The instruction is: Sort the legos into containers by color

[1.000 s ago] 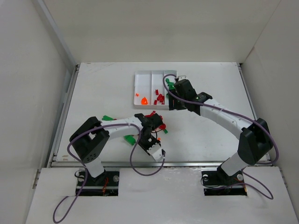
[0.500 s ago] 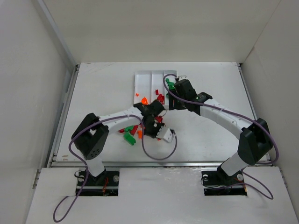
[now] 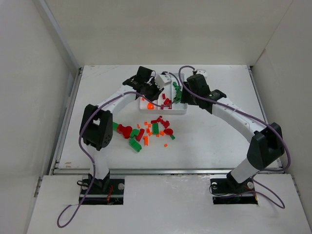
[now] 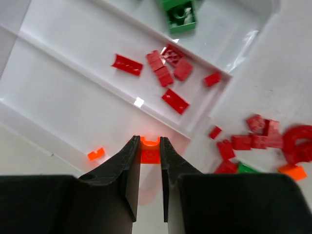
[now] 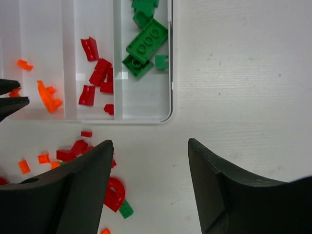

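My left gripper (image 4: 149,140) is shut on a small orange lego (image 4: 150,152), held over the near end of the white tray's left container (image 4: 68,97), where another orange piece (image 4: 96,154) lies. The middle container holds red legos (image 4: 165,73), the right one green legos (image 5: 146,41). In the top view the left gripper (image 3: 152,96) reaches over the tray (image 3: 178,110). My right gripper (image 5: 148,146) stands open and empty above the table, just outside the tray's near right corner (image 5: 168,114). Loose red, green and orange legos (image 3: 151,127) lie scattered before the tray.
A red arch piece (image 5: 114,194) and a small green brick (image 5: 126,209) lie by my right gripper's left finger. White walls enclose the table on the left, back and right.
The left arm swung from the loose pile up to the tray, its jaws closing on the orange lego on the way. The right arm shifted only slightly and stayed open.
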`<state>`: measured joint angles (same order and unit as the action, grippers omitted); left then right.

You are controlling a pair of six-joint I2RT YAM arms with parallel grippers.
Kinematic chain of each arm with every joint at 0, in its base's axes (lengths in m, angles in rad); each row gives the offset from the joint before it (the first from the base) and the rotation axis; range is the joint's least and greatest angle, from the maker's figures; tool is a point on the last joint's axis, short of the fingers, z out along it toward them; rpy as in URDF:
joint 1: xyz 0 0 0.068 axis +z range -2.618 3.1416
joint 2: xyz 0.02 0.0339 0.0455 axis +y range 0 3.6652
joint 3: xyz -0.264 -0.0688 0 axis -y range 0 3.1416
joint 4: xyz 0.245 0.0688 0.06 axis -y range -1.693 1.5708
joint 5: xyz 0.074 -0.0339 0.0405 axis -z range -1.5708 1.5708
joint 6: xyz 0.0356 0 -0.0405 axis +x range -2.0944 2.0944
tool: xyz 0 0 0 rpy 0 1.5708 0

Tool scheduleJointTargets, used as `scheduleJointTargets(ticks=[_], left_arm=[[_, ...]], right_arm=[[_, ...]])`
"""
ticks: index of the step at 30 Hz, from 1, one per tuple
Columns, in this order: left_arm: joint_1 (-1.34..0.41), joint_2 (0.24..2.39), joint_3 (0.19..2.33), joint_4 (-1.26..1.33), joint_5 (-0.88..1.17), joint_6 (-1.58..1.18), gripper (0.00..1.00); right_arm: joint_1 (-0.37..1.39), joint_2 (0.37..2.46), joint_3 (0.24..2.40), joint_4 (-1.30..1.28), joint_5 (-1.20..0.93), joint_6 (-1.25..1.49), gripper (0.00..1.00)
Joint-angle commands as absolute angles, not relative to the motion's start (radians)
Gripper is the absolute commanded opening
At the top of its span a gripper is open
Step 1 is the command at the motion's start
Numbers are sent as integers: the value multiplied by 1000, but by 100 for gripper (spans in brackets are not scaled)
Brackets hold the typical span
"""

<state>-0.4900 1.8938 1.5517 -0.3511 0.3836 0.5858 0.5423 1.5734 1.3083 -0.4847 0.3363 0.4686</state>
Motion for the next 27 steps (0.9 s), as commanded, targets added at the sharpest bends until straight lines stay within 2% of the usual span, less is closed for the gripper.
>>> scheduleJointTargets(ticks=[1, 2, 3, 8, 9, 10, 11, 13, 14, 15, 23, 27], left_arm=[[-460, 1962, 1624, -308, 362, 491, 6], [-460, 1976, 1624, -299, 362, 500, 15], [-460, 1986, 1634, -299, 344, 500, 18], [-451, 2010, 1634, -232, 287, 514, 18], [-442, 2010, 1634, -223, 287, 525, 22], [-442, 2010, 1634, -213, 287, 525, 30], [-442, 2010, 1634, -213, 278, 525, 46], [-442, 2010, 1625, -192, 269, 511, 64], [-442, 1993, 1624, -183, 258, 511, 79], [-442, 1982, 1597, -170, 258, 511, 100], [-477, 1721, 1499, -195, 210, 610, 100], [-511, 1570, 1425, -320, 456, 721, 100]], right_arm=[[532, 1623, 1408, -448, 356, 445, 68], [532, 1634, 1420, -448, 356, 433, 68], [532, 1643, 1430, -457, 356, 420, 68], [532, 1667, 1454, -457, 356, 397, 68], [522, 1667, 1454, -457, 356, 397, 68], [522, 1667, 1454, -457, 356, 397, 68], [522, 1677, 1465, -457, 356, 388, 68], [522, 1677, 1465, -475, 356, 388, 68], [522, 1677, 1465, -476, 356, 379, 68], [522, 1666, 1465, -485, 356, 379, 68], [522, 1572, 1398, -485, 365, 379, 68], [544, 1499, 1367, -495, 391, 388, 70]])
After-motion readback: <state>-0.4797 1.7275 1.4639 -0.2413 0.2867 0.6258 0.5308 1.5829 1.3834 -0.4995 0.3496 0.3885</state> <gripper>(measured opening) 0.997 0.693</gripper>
